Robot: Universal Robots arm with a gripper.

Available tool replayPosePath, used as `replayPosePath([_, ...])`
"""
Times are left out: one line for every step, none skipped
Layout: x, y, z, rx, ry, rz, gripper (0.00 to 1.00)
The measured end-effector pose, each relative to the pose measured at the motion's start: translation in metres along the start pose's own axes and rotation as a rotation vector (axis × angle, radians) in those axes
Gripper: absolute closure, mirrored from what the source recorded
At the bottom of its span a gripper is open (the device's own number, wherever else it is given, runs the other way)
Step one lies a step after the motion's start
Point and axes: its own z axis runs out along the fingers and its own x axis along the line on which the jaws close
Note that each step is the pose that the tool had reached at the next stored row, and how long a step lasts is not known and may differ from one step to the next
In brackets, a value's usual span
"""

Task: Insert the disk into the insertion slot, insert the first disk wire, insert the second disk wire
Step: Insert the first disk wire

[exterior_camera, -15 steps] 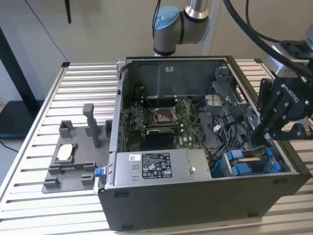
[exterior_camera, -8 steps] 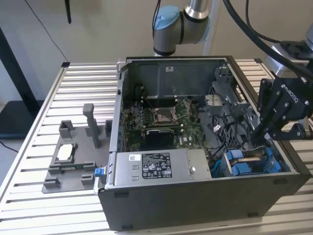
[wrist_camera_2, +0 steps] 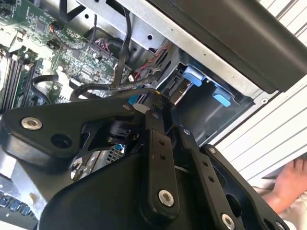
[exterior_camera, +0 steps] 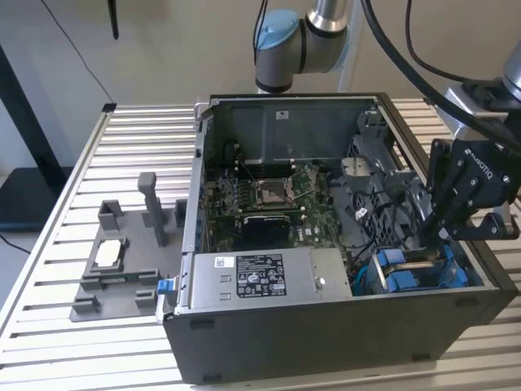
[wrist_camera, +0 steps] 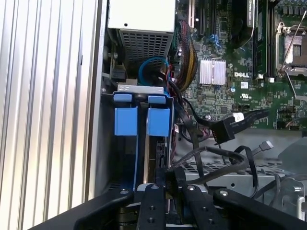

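Observation:
The disk (exterior_camera: 415, 265) stands on edge in the insertion slot (exterior_camera: 389, 281), a grey bay with blue tabs at the near corner of the open case, on the exterior view's right. My black gripper (exterior_camera: 440, 236) hangs just above that bay. In the first wrist view the disk (wrist_camera: 154, 153) runs between the slot's blue tabs (wrist_camera: 141, 120) up to my gripper (wrist_camera: 169, 184), whose fingers sit close on its end. Two loose black wire plugs (wrist_camera: 224, 130) (wrist_camera: 265, 144) lie beside the bay. In the second wrist view my gripper (wrist_camera_2: 153, 103) points into the slot (wrist_camera_2: 211, 96).
A silver labelled power-supply box (exterior_camera: 260, 277) sits beside the bay along the case's near wall. The green motherboard (exterior_camera: 269, 204) lies behind it. A grey fixture (exterior_camera: 114, 269) with a small silver chip stands on the slatted table. A hand (wrist_camera_2: 292, 182) rests outside the case.

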Motion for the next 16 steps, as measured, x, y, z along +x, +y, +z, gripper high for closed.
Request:
replayPosePath([0.0, -0.0001, 0.0007, 0.0023, 0.0006, 0.0, 0.81])
replayPosePath([0.0001, -0.0002, 0.0015, 0.0045, 0.0013, -0.001, 0.81])
replayPosePath([0.0001, -0.0002, 0.0024, 0.0069, 0.0015, -0.001, 0.81])
replayPosePath([0.0002, -0.0004, 0.0033, 0.009, 0.0016, -0.001, 0.81])
replayPosePath([0.0003, -0.0005, 0.004, 0.0106, 0.0017, -0.001, 0.81])
replayPosePath([0.0003, -0.0006, 0.0047, 0.0124, 0.0018, -0.001, 0.81])
replayPosePath([0.0003, -0.0006, 0.0054, 0.0141, 0.0019, -0.001, 0.81])
replayPosePath([0.0004, -0.0008, 0.0061, 0.0155, 0.0018, 0.0, 0.81])
replayPosePath([0.0004, -0.0008, 0.0065, 0.0165, 0.0018, 0.0, 0.81])
replayPosePath([0.0005, -0.0008, 0.0067, 0.0166, 0.0016, 0.001, 0.81])
replayPosePath([0.0006, -0.0008, 0.0068, 0.0168, 0.0015, 0.002, 0.81])
replayPosePath([0.0006, -0.0008, 0.0068, 0.017, 0.0013, 0.005, 0.81])
replayPosePath([0.0007, -0.0008, 0.0068, 0.0172, 0.0008, 0.009, 0.81])
replayPosePath([0.0007, -0.0008, 0.0069, 0.0176, 0.0002, 0.013, 0.81])
replayPosePath([0.0007, -0.0008, 0.0069, 0.0182, -0.0003, 0.018, 0.81])
replayPosePath([0.0007, -0.0008, 0.0069, 0.0189, -0.001, 0.023, 0.81])
